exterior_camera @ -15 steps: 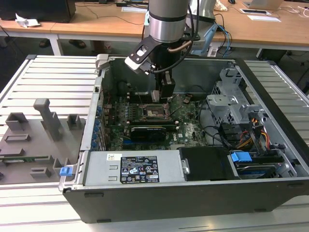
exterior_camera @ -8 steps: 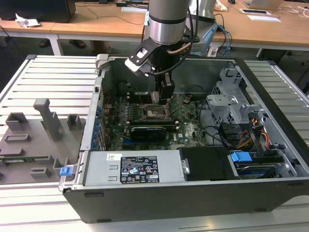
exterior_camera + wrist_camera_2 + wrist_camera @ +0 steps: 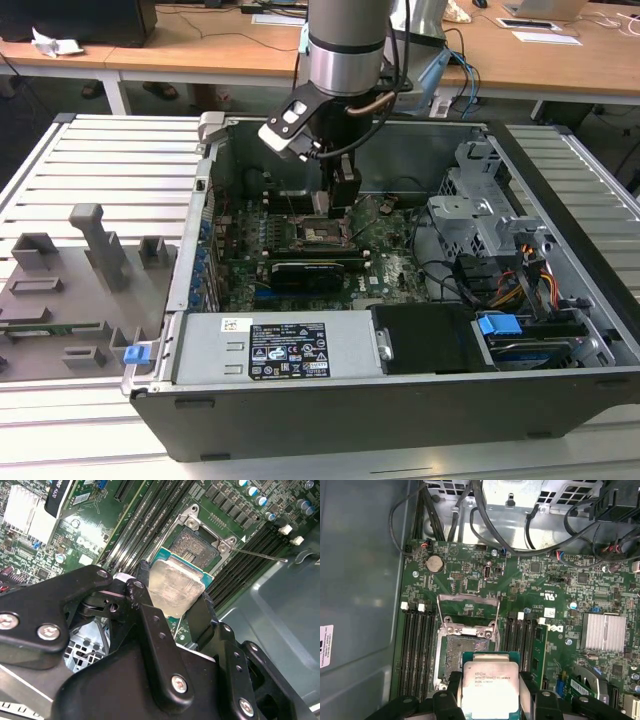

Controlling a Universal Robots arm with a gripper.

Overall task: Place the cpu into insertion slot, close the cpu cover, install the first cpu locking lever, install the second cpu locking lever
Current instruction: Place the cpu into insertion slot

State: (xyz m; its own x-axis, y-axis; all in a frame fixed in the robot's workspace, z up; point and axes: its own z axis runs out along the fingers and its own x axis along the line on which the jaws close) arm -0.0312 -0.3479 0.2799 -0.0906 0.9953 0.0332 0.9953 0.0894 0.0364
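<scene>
My gripper (image 3: 491, 679) is shut on the cpu (image 3: 490, 692), a silver-faced square chip held flat by its two opposite edges between black fingers (image 3: 145, 582). In both wrist views the cpu (image 3: 176, 585) hangs above the board, beside one edge of the insertion slot (image 3: 465, 650) and partly over it. The insertion slot (image 3: 197, 545) lies open with its dark contact field bare. The cpu cover (image 3: 468, 605) stands swung up from its hinge. A thin metal locking lever (image 3: 262, 556) sticks out sideways. In the exterior view the gripper (image 3: 338, 205) hovers just over the insertion slot (image 3: 320, 236).
Black memory slots (image 3: 415, 650) flank the socket on both sides. A long black card (image 3: 305, 270) lies just in front of it, a power supply (image 3: 285, 350) closes the case's near side, and a drive cage (image 3: 480, 215) with cables (image 3: 485, 520) stands at the exterior view's right.
</scene>
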